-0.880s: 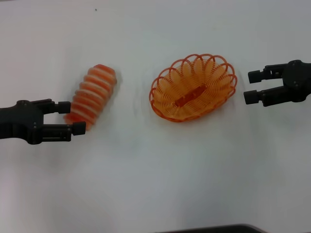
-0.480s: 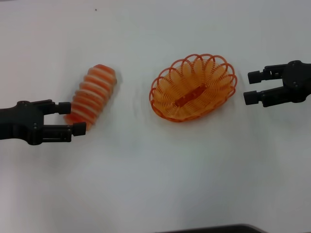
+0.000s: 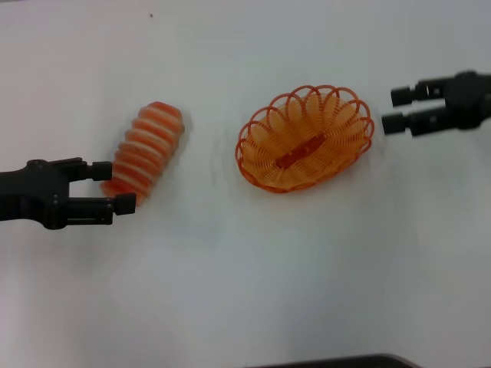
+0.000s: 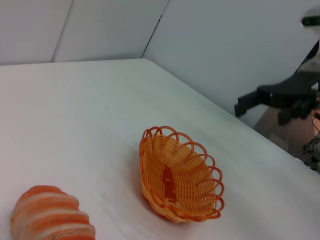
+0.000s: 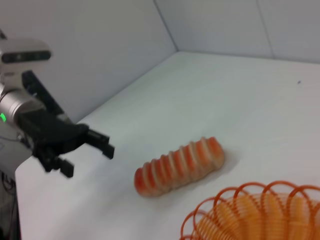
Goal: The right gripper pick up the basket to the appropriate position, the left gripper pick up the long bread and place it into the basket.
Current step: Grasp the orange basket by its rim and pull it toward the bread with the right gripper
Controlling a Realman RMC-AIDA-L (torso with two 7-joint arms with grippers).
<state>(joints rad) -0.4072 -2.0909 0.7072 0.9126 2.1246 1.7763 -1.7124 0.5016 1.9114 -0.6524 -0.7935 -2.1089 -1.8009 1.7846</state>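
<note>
The orange wire basket sits empty on the white table, centre right; it also shows in the left wrist view and partly in the right wrist view. The striped long bread lies to its left, also seen in the left wrist view and the right wrist view. My left gripper is open, its fingertips beside the bread's near end; it also shows in the right wrist view. My right gripper is open and empty, just right of the basket's rim, apart from it; it also shows in the left wrist view.
The white table stretches around both things. A dark edge shows at the bottom of the head view. Grey walls stand behind the table in the wrist views.
My right gripper has moved toward the far side of the table. The left gripper, bread and basket have not moved.
</note>
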